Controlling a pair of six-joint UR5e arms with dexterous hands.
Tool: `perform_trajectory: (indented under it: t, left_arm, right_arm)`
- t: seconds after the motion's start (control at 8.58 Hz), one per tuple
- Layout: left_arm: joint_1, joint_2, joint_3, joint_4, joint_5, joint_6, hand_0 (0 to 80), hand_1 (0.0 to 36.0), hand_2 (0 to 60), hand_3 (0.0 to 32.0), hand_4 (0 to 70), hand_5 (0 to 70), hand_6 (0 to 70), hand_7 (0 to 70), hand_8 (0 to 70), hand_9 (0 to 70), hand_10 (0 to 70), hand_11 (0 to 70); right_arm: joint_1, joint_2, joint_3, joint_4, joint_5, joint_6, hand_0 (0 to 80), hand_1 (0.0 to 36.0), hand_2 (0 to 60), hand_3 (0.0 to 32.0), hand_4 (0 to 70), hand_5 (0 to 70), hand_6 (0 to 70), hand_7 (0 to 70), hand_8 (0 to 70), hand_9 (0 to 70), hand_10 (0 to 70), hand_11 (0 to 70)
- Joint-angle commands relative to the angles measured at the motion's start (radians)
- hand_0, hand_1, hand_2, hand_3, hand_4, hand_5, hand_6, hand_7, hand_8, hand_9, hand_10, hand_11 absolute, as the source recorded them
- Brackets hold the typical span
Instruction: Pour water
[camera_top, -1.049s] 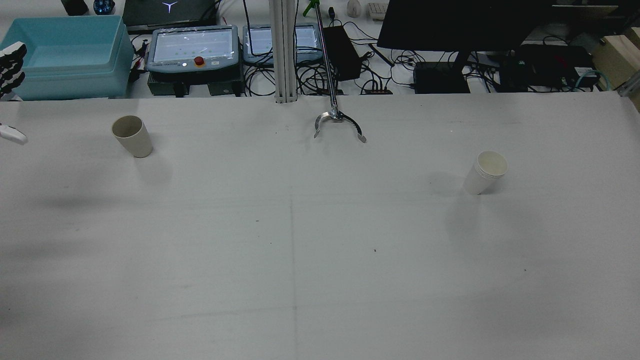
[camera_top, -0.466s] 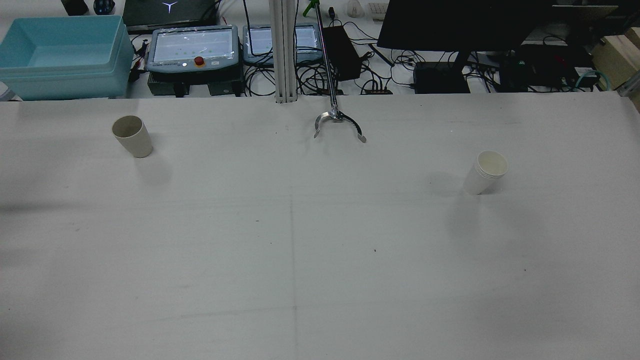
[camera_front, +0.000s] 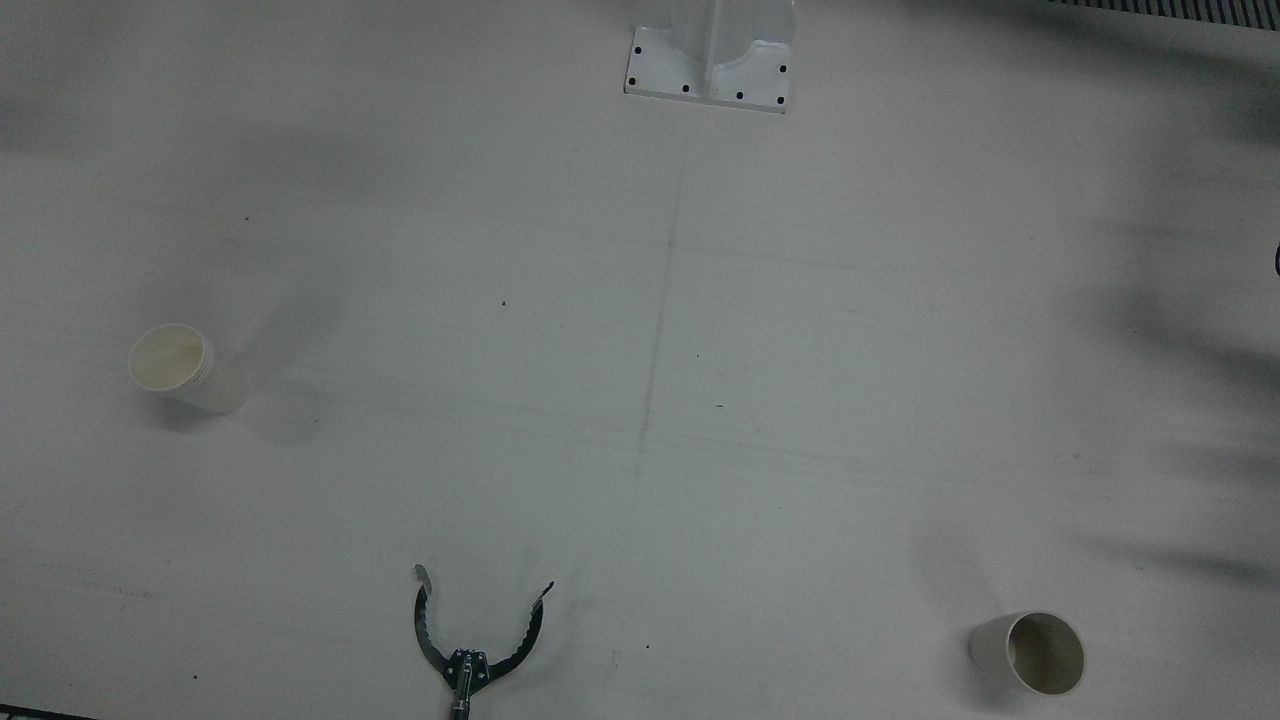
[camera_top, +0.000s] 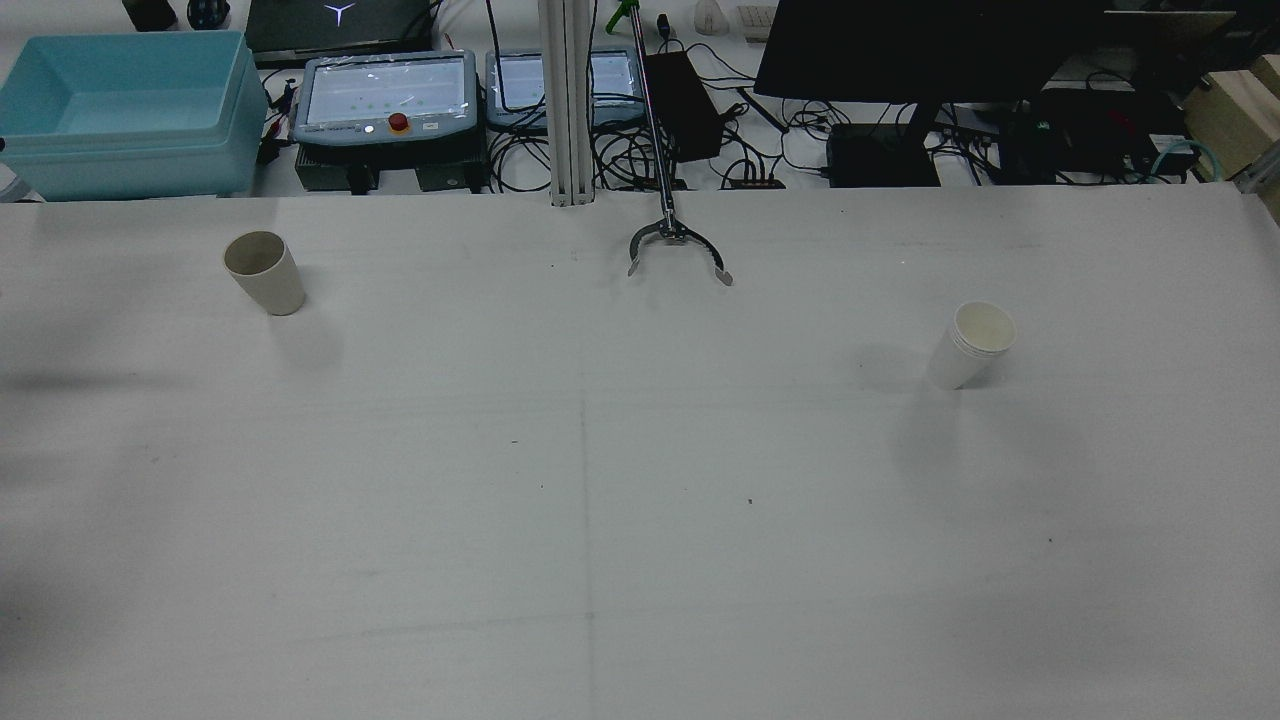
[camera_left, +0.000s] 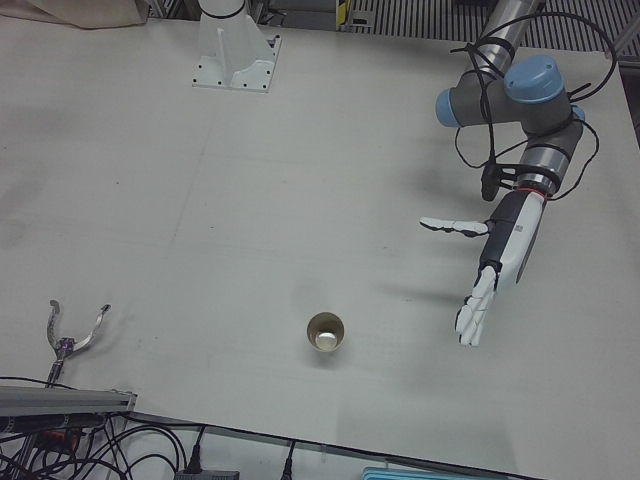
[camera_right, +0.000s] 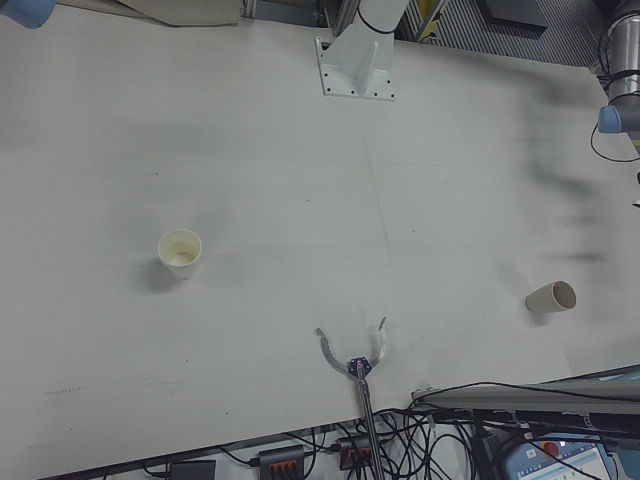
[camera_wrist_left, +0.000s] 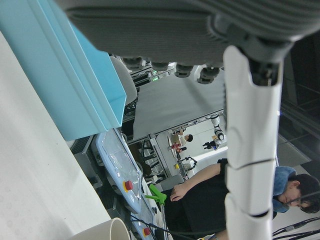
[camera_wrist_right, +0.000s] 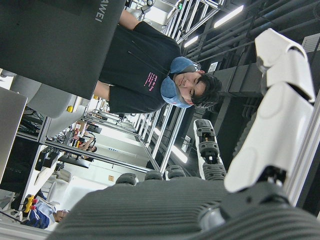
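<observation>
A beige cup (camera_top: 264, 272) stands upright on the table's left half in the rear view. It also shows in the left-front view (camera_left: 325, 336) and the front view (camera_front: 1030, 652). A white paper cup (camera_top: 972, 345) stands on the right half, and it shows in the right-front view (camera_right: 180, 252) too. My left hand (camera_left: 492, 262) is open and empty, raised above the table to the outside of the beige cup and well apart from it. My right hand (camera_wrist_right: 200, 200) shows only in its own view, fingers (camera_wrist_right: 280, 125) stretched out, holding nothing.
A metal grabber tool (camera_top: 678, 250) lies at the table's far middle edge. A light blue bin (camera_top: 120, 110) and teach pendants (camera_top: 385, 95) stand beyond that edge. The pedestal base (camera_front: 710, 55) is bolted at the robot's side.
The left hand's fingertips showed at the rear view's left edge one second ago. They have moved out of that view to the left. The cups have not moved.
</observation>
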Motion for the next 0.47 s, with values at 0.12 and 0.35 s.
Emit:
perform_trajectory:
  t: [0.12,0.35]
  left_arm:
    - [0.151,-0.099,0.073,-0.061,-0.014,0.111,73.8,26.6,0.0,0.8,10.5,1.9,0.0,5.1,0.0,0.0,0.7,4.3]
    - [0.192,-0.158,0.168,-0.120,-0.104,0.127,72.8,26.6,0.0,0.2,10.6,2.0,0.0,5.2,0.0,0.0,0.8,4.4]
  right_arm:
    - [-0.027,-0.002,0.000,-0.003,0.002,-0.005,47.0,16.9,23.5,0.8,14.3,7.7,1.5,6.0,0.0,0.0,0.0,0.0]
    - [-0.036,-0.002,0.001,-0.009,0.002,-0.004,47.1,16.9,22.7,1.2,13.3,7.3,1.1,5.4,0.0,0.0,0.0,0.0]
